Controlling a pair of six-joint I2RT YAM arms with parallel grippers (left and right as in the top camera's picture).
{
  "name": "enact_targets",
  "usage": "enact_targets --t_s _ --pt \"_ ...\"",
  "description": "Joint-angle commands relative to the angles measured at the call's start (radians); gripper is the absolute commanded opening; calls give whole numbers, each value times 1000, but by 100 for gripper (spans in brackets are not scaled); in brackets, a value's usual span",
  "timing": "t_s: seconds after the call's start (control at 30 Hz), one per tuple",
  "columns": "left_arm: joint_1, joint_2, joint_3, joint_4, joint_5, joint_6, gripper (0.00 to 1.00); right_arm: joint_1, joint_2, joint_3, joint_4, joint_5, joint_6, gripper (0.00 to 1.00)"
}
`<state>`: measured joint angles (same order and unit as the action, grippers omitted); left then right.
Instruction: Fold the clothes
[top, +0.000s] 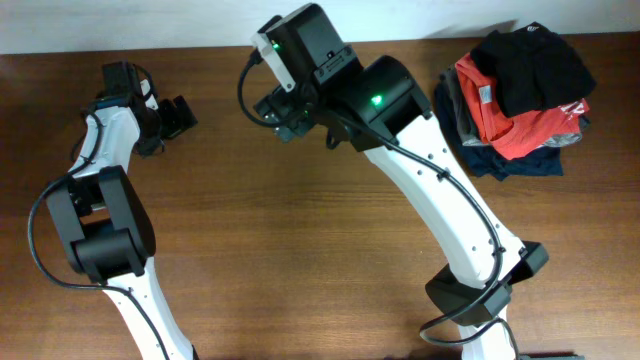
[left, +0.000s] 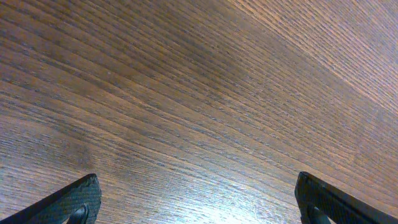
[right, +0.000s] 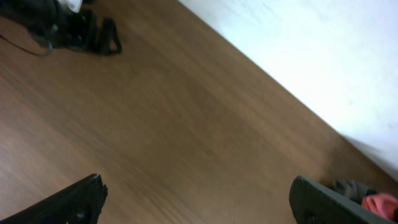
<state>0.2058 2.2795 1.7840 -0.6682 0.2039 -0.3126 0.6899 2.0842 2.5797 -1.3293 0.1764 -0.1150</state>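
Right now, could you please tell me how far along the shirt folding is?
Nothing looks done: the crumpled black soft-fabric T-shirt lies on the red-orange shirt. Nothing is in hand: left hand and right hand are open, empty, over the wooden table. Grasping, spreading and folding all remain.

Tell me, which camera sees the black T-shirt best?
The overhead view: the black T-shirt lies crumpled on top of the clothes pile at the far right corner of the table. The left wrist view shows only wood. The right wrist view catches just a red and grey scrap of the pile, no black shirt.
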Motion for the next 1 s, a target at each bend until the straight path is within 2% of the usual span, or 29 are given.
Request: enact_targets --t_s 0.0,0.33,0.43,0.53,0.6,0.77,0.9,0.97 --pt "6 -39 12 1 -11 15 99 -13 -15 7 -10 23 16 99" --pt "6 -39 12 1 -11 15 99 -139 -116 6 152 54 16 99" --pt "6 -39 12 1 -11 15 99 -227 -179 -5 187 -14 13 99" --pt "6 -39 12 1 -11 15 99 -317 -256 -64 254 -129 -74 99" --pt "6 -39 12 1 -11 15 99 -385 -339 -167 351 -199 -120 99" --pt "6 -39 12 1 -11 15 99 -486 -553 -503 615 -211 -77 98" --pt "6 -39 12 1 -11 15 99 -551 -759 -836 822 -211 -40 98" --pt "6 -39 12 1 -11 15 99 -597 -904 -1061 919 -211 -10 99"
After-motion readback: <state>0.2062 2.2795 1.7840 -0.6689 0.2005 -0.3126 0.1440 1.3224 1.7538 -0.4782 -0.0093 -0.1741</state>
